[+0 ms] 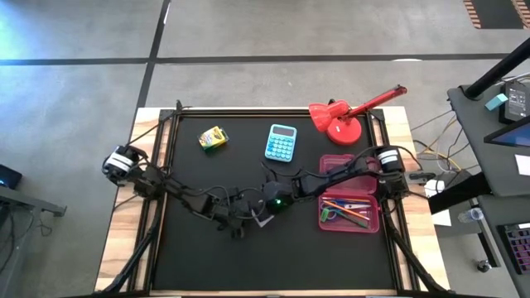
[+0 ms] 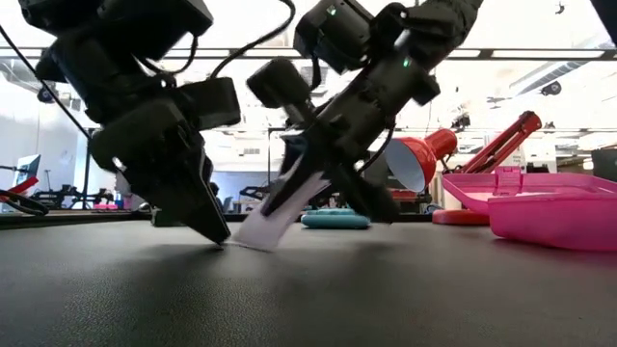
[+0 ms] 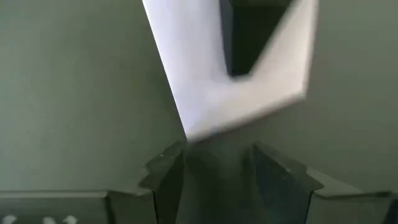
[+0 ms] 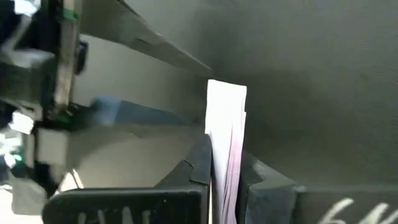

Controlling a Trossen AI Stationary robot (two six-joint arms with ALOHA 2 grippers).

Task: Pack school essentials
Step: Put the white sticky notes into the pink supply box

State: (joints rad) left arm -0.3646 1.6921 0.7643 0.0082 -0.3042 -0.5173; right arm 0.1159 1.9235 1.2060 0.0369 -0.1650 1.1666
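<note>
The pale pink-white paper note [image 2: 280, 217] stands slanted at the table's middle, its lower edge [image 2: 253, 241] on the black mat. My right gripper [image 2: 333, 193] is shut on its upper part and comes in from the right in the high view [image 1: 267, 213]. My left gripper [image 2: 217, 231] is open, with its tips down at the mat right beside the note's lower edge; in the left wrist view [image 3: 217, 165] the bent note [image 3: 205, 81] lies just ahead of its fingers. The yellow-green box [image 1: 213, 138] lies at the far left. Pens and scissors lie in the pink case [image 1: 349, 204]. My right gripper pinches the note's upper part [image 4: 225, 155] between its two fingers, the sheet showing edge-on between them. The fingers slant down from the table's right side. The note hangs tilted below them, its lower edge resting on the mat. My left gripper: I cannot tell whether its fingertips touch the note's lower edge.
A light-blue calculator [image 1: 281, 142] lies at the far middle and a red desk lamp [image 1: 339, 120] at the far right. The open pink case stands at the right under my right arm. The two arms meet close together at the table's middle.
</note>
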